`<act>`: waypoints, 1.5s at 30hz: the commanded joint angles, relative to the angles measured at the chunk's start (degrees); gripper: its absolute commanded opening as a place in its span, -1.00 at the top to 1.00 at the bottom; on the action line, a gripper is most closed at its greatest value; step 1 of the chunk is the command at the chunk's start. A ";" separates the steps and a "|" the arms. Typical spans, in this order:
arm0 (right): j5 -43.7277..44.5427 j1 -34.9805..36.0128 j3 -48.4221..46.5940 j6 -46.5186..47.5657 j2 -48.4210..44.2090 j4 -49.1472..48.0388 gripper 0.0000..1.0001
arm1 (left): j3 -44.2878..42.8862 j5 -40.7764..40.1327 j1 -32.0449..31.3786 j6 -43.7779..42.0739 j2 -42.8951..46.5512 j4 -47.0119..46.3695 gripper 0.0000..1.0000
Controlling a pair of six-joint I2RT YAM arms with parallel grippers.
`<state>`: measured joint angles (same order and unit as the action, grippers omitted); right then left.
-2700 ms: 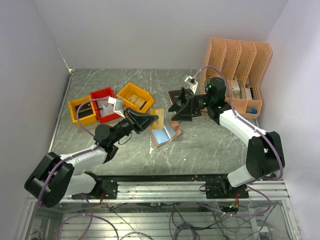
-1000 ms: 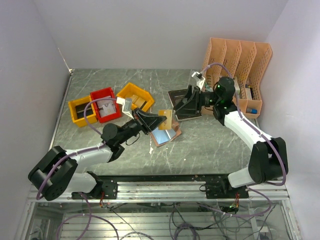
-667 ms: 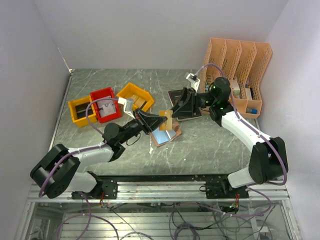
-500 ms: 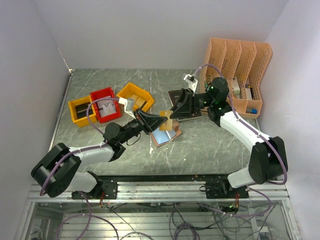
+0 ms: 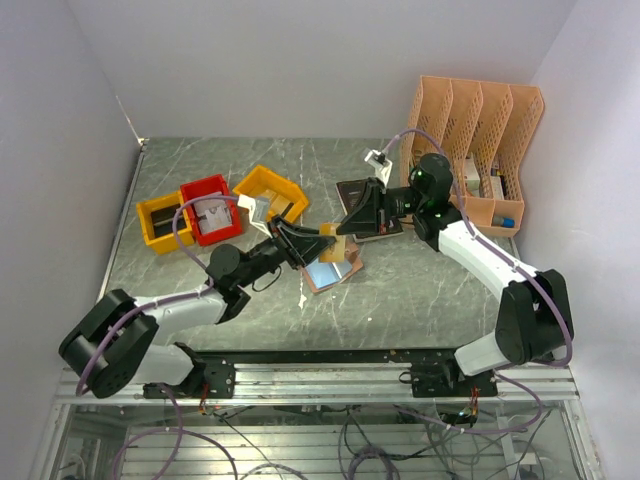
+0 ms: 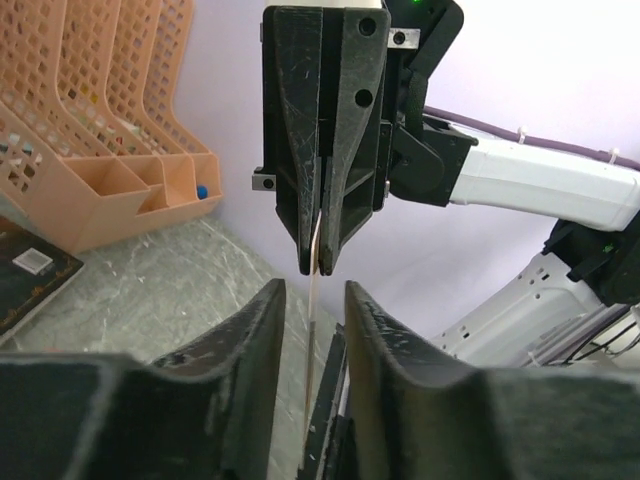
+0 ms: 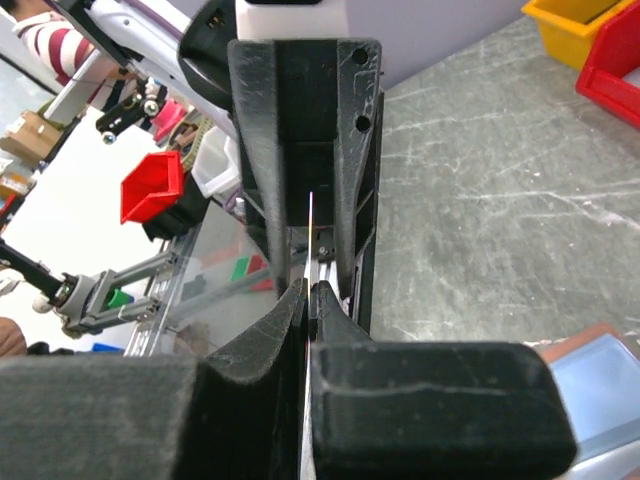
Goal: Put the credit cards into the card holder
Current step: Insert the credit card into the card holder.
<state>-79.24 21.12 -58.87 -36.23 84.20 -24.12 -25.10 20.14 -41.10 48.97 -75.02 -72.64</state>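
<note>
An orange-gold credit card [image 5: 336, 241] hangs upright in the air between the two arms. My right gripper [image 5: 347, 232] is shut on its far edge. My left gripper [image 5: 322, 238] stands slightly open around the near edge, jaws apart from the card. The left wrist view shows the card [image 6: 310, 350] edge-on between my left fingers [image 6: 262, 330], with the right gripper [image 6: 322, 262] pinching its top. In the right wrist view the card's thin edge [image 7: 311, 225] rises from my shut right gripper [image 7: 308, 295]. Below lies the open tan-pink card holder [image 5: 345, 270] with a light blue card [image 5: 324, 271] on it.
A black book [image 5: 362, 196] lies under the right arm. The peach slotted rack [image 5: 475, 125] stands at the back right. Two yellow bins [image 5: 163, 222] [image 5: 270, 192] and a red bin [image 5: 209, 208] sit at the left. A small white scrap [image 5: 303, 298] lies near the card holder.
The right gripper came in from the book and shut on the orange-gold card. The left gripper, shut on that card before, has opened its jaws a little.
</note>
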 commanded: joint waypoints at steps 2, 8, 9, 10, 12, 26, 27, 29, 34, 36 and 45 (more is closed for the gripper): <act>3.06 -0.77 -2.38 11.01 0.90 11.44 1.00 | 1.95 -5.33 -0.28 -3.90 8.30 11.08 0.03; 12.06 -0.86 -0.84 23.48 2.60 22.87 1.00 | 6.61 -12.13 -0.17 -4.09 19.77 34.11 -0.14; 14.03 -0.78 -0.81 24.85 3.33 24.75 1.00 | 7.37 -12.60 -0.07 -3.40 20.78 36.18 -0.12; 15.74 -0.63 -0.81 26.24 4.22 26.49 1.00 | 8.23 -12.90 -0.07 -2.49 21.31 37.40 -0.10; 19.15 -0.20 -1.19 29.36 6.28 30.41 1.00 | 10.37 -12.85 -0.07 -0.36 21.18 36.46 -0.07; 29.96 0.62 -5.11 35.09 18.17 36.55 1.00 | 7.88 -11.13 -0.01 2.21 -1.92 24.74 0.41; 30.43 0.60 -5.38 35.03 18.47 36.73 1.00 | 7.35 -11.18 -0.02 2.12 -3.05 24.74 0.42; 31.53 0.58 -5.71 34.84 18.78 36.99 1.00 | 6.34 -11.18 -0.02 2.03 -5.34 24.27 0.43; 33.11 0.03 -6.41 34.69 19.88 37.92 1.00 | 4.15 -10.12 0.02 2.97 -12.48 20.80 0.49; 33.14 -0.32 -6.26 34.68 19.74 37.98 1.00 | 3.95 -9.67 0.00 3.59 -15.48 18.55 0.52; 32.01 -2.08 -6.64 34.99 20.79 38.71 1.00 | 3.16 -11.69 -0.03 1.14 -19.99 22.08 0.62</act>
<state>-46.85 19.68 -63.88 -2.26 103.53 13.67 -20.73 9.87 -41.08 52.60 -96.03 -50.65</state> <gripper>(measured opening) 0.009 0.195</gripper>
